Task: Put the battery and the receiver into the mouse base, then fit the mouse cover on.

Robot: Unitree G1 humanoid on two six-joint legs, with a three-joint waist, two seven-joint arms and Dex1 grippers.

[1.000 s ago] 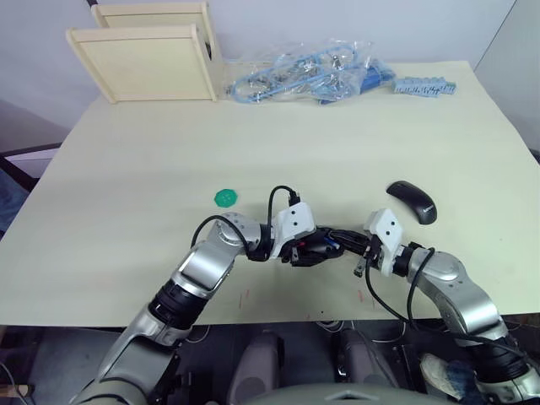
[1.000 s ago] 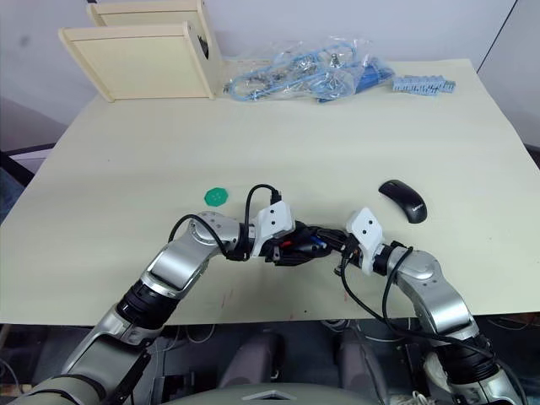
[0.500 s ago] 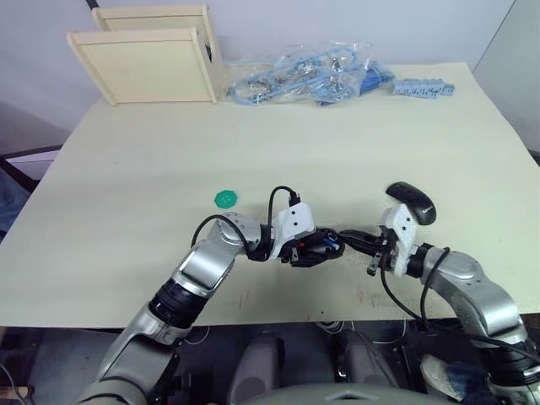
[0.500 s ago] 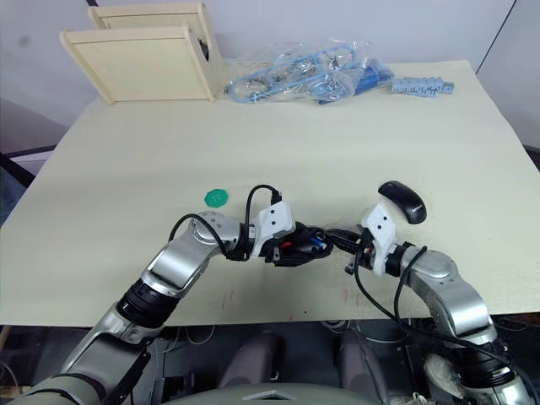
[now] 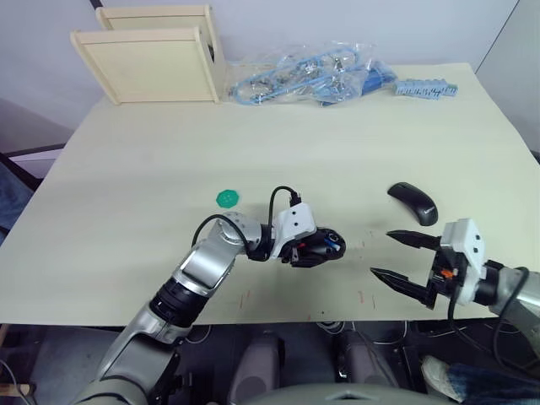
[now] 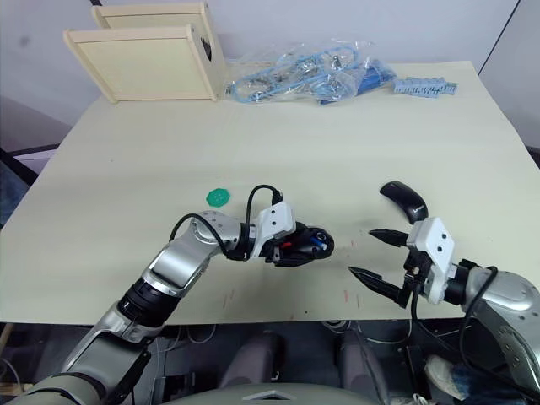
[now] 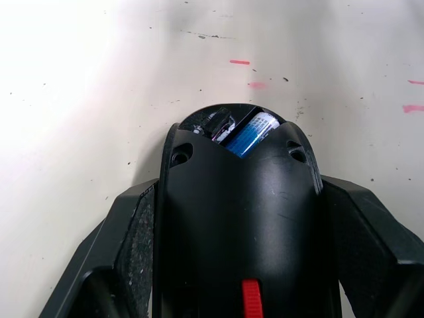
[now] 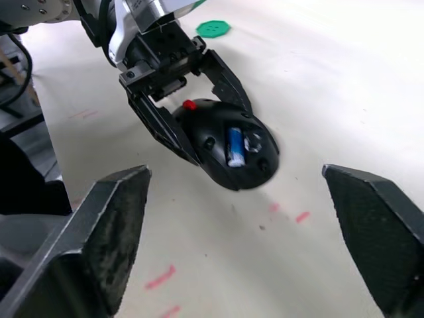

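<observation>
Now the right gripper (image 5: 403, 256) is pulling back wide open and empty, leaving the battery (image 8: 234, 146) inside the mouse base (image 5: 316, 247), which the left gripper (image 5: 305, 250) is still clamping on the bench (image 5: 135, 169); the mouse cover (image 5: 413, 202) is waiting nearby

black oval mouse base (image 8: 228, 151) with a red scroll wheel (image 8: 189, 105), a blue, silver-ended cylindrical battery (image 8: 234, 146) inside; glossy black curved mouse cover (image 5: 413, 202); round green disc (image 5: 226, 198); cream table (image 5: 152, 160).
</observation>
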